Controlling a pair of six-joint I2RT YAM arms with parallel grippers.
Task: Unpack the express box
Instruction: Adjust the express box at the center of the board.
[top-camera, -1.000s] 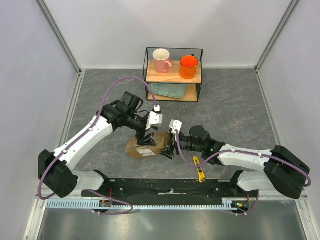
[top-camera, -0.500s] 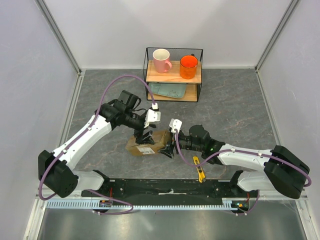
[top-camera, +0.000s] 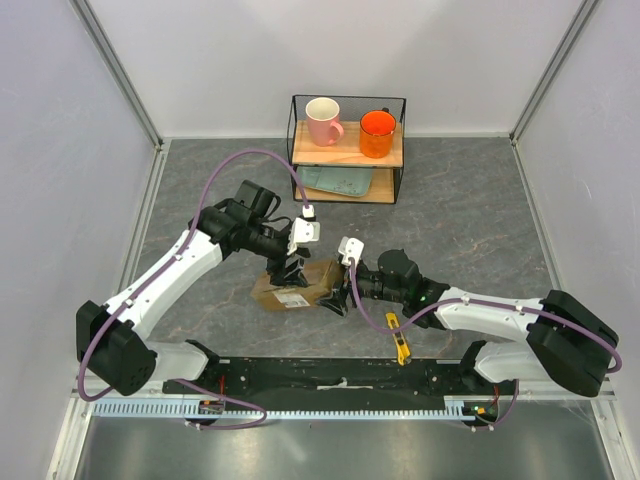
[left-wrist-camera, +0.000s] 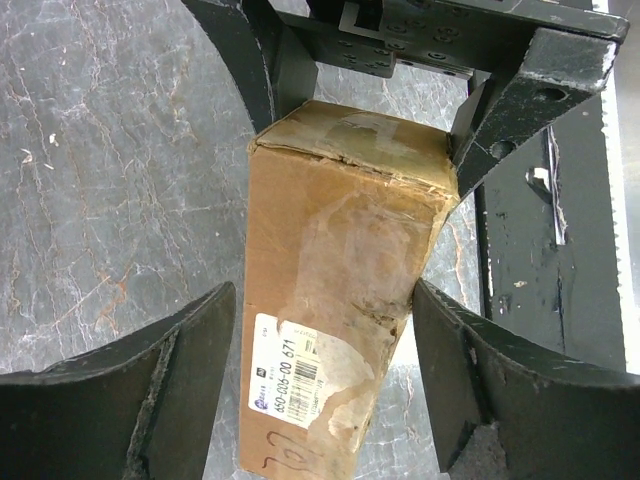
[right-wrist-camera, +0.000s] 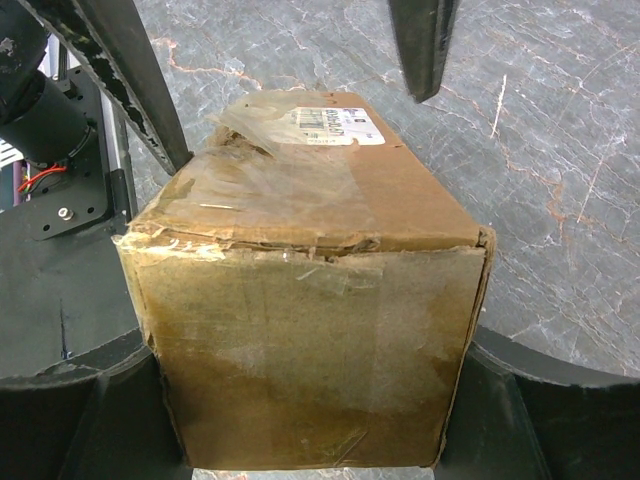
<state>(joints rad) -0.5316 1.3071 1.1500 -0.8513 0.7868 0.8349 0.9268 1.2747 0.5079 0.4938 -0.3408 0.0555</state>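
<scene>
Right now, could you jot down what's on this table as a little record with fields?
Centre: long, thick brown cardboard box with white label, held up above grey marbled table
Left hand: open, fingers either side of the box
Right hand: closed on the box's end
Near right arm: yellow utility knife
Back: black wire shelf holding pink mug and orange mug

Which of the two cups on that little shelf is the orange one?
The orange cup is the one on the right of the shelf's top board. The pink cup stands to its left.
</scene>
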